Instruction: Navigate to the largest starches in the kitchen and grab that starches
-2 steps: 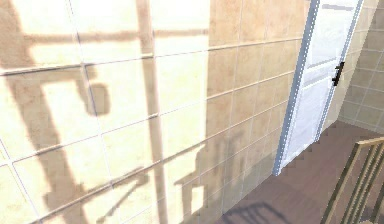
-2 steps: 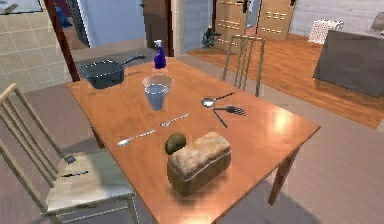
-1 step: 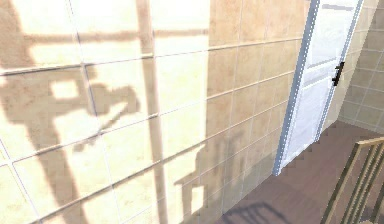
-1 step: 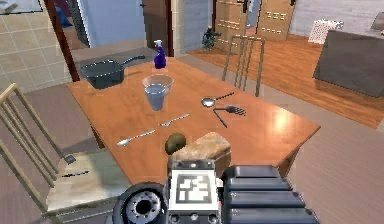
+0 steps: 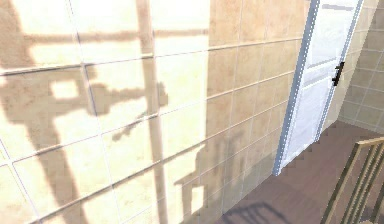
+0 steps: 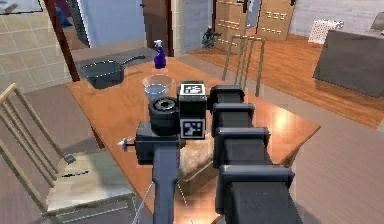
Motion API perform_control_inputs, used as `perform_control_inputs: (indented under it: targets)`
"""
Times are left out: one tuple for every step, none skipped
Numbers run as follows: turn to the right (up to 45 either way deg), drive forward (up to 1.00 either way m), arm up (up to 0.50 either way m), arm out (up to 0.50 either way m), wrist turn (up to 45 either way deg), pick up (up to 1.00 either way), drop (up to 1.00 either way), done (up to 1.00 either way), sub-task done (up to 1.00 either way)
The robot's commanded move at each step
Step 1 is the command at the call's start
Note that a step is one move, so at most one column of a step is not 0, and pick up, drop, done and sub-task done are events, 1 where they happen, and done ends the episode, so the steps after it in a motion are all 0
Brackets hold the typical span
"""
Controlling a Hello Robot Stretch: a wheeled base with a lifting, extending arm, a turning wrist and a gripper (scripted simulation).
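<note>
How the jaws stand cannot be told. The gripper [image 6: 160, 128] hangs above a wooden table [image 6: 270, 130], near a glass bowl [image 6: 157, 83], dark pan [image 6: 105, 70] and spray bottle [image 6: 158, 52]. The starches is most likely the loaf of bread on the table just below the gripper, so only grabbing probably remains.

Starches: most likely the loaf of bread on the table, just below the gripper.

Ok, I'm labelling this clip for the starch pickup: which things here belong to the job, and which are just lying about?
Job: most likely the loaf of bread, and the gripper, at the wooden table; I cannot tell whether it holds anything.

Lying about: blue spray bottle, glass bowl, dark pan, cushioned chair, white door.
</note>
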Motion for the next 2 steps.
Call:
perform_control_inputs:
  targets:
    - [0.0,0.00,0.00,0.00,45.0,0.00,0.00,0.00,0.00]
    - [0.0,0.00,0.00,0.00,45.0,0.00,0.00,0.00,0.00]
